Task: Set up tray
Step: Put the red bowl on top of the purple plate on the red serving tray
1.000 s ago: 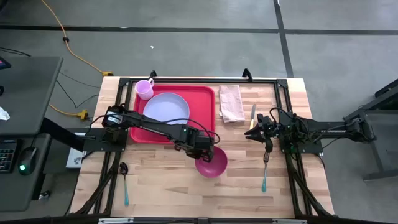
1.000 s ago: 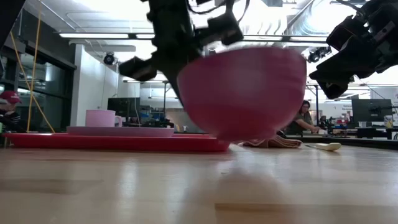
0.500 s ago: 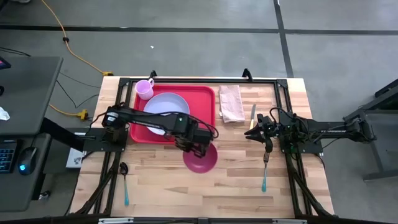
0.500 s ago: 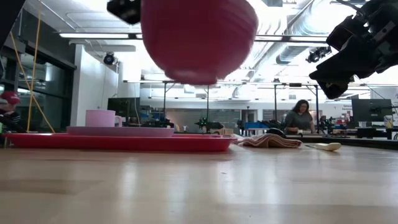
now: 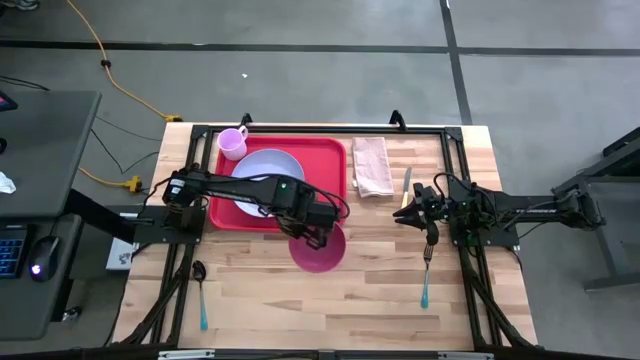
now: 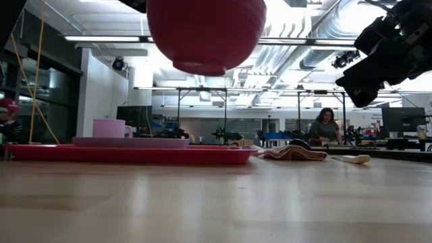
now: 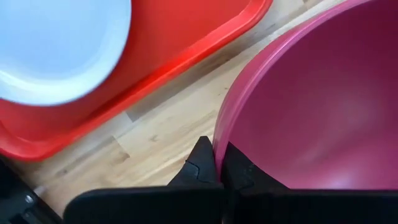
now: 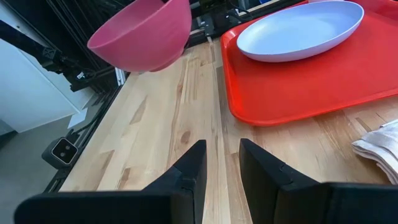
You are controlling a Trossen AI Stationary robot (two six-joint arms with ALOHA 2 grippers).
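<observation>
Bowl in the air, bound for the tray

High view: left claw (image 5: 318, 232), clamped on the pink bowl (image 5: 318, 250), holds it just off the red tray (image 5: 325, 165) bearing plate (image 5: 268, 170) and cup (image 5: 232, 142). Low view: bowl hangs clear above the tabletop (image 6: 216, 202). Right wrist view: right claw (image 8: 219, 163) waits, fingers apart, empty. Next, I judge: carry over the rim, lower.

Bright overhead light — foreground softly blurred.
</observation>
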